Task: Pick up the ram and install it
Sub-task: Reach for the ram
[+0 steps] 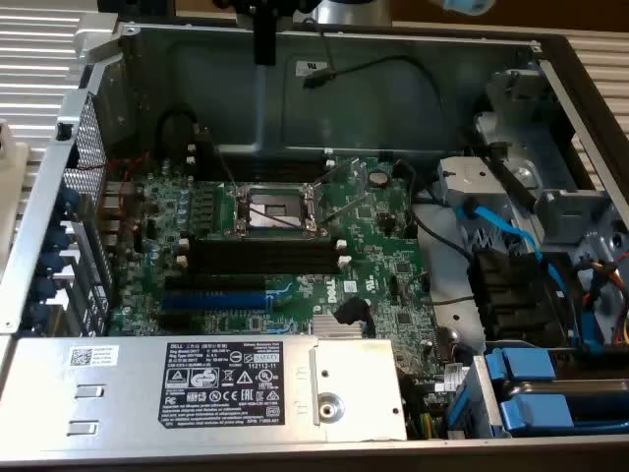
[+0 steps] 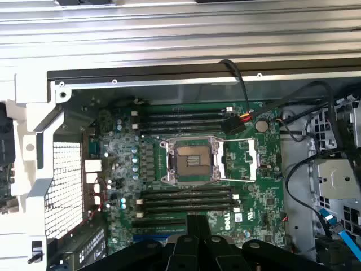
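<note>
Gripper (image 2: 194, 248) above motherboard (image 1: 285, 246), fingers shut; ram not visible; black slots (image 2: 186, 200) empty, near gripper.

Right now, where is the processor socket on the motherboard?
In the exterior view, the processor socket sits near the middle of the green motherboard, between two banks of black memory slots.

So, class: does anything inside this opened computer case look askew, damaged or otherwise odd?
The CPU socket on the motherboard stands open and bare, its latch lever swung out. The black memory slots look empty, and no ram stick is visible. A loose black cable dangles along the case's back wall. Nothing looks broken or spilled.
</note>
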Controlling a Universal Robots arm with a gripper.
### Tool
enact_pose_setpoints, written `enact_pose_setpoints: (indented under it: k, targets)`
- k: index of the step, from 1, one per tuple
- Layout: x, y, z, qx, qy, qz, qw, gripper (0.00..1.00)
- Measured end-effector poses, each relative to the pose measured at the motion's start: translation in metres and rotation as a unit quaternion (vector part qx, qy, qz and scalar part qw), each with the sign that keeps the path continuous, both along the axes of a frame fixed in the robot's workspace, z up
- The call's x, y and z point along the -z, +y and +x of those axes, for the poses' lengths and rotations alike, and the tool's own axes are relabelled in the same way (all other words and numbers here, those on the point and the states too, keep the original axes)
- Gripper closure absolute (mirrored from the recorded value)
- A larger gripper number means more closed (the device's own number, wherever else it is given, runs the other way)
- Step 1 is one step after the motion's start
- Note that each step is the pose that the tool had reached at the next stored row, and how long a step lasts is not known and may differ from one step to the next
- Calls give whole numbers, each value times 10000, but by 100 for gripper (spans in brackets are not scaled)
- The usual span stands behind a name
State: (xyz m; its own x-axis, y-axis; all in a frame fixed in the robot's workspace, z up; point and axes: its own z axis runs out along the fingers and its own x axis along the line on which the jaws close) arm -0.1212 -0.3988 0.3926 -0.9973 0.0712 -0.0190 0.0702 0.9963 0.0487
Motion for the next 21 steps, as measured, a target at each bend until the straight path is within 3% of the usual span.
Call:
enact_pose_setpoints:
  k: [13,21]
  targets:
    - [-1,0,0,0,0,-3,10000,89]
    - [-167,0,-9,0,58,-33,10000,89]
